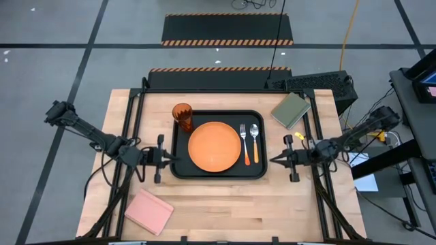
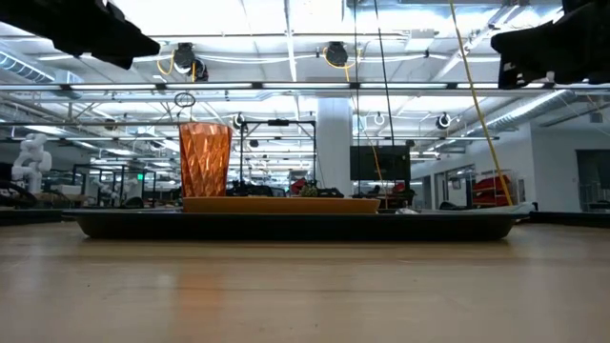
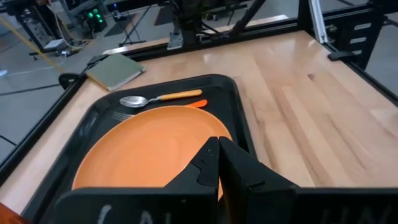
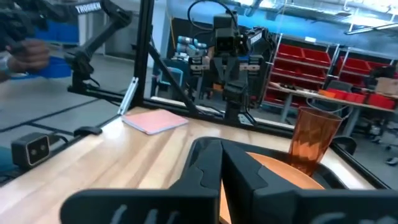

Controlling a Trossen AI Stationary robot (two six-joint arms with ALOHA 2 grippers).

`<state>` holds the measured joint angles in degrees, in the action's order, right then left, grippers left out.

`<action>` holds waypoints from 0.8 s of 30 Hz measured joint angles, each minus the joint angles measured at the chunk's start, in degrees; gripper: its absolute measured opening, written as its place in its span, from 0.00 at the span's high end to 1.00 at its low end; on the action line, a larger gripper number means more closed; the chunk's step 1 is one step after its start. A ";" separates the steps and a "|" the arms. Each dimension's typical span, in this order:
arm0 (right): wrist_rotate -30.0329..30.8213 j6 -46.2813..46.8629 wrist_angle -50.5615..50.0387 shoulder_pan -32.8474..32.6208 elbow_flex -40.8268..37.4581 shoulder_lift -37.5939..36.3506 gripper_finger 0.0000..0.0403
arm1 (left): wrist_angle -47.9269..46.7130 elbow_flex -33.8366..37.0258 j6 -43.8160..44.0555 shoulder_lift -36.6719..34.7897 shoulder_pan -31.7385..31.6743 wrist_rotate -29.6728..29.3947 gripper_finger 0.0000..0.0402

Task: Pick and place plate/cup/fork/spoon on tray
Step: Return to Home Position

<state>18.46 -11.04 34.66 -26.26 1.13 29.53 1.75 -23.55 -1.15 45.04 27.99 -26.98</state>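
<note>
All four task items are seen loaded on the large black rectangular tray (image 1: 178, 167): the large round flat orange plastic plate (image 1: 214, 146) at centre, the small translucent orange-brown tumbler cup (image 1: 182, 116) at a corner, and the orange-handled tined fork (image 1: 244, 144) and orange-handled oval-bowl spoon (image 1: 255, 141) laid side by side. The left gripper (image 1: 167, 158) and right gripper (image 1: 275, 160) are parked just outside the tray's opposite rims, each with fingers pressed together and holding nothing. The task is judged essentially done. Remaining risk: a finger swung inward could clip the rim and shove the tray, tipping the upright cup or scattering the cutlery across the wooden tabletop (image 1: 225, 211).
</note>
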 joint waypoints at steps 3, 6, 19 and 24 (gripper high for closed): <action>-3.15 0.98 -5.08 1.93 0.00 -4.33 1.00 | -0.27 0.00 -0.14 -0.16 -0.88 0.10 0.95; -5.80 1.77 -9.91 3.94 0.00 -8.10 1.00 | -0.27 0.00 -0.25 -0.22 -1.57 0.11 0.95; -15.86 1.90 -16.43 14.53 -0.24 -13.67 1.00 | -0.24 0.00 0.21 -0.20 -2.41 0.52 0.94; -18.75 1.81 -16.44 18.23 -0.26 -13.71 1.00 | -0.23 0.00 0.33 -0.20 -2.43 0.52 0.94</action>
<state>-0.29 -9.23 18.23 -8.03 0.86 15.82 1.52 -23.55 -0.82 44.84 25.56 -26.46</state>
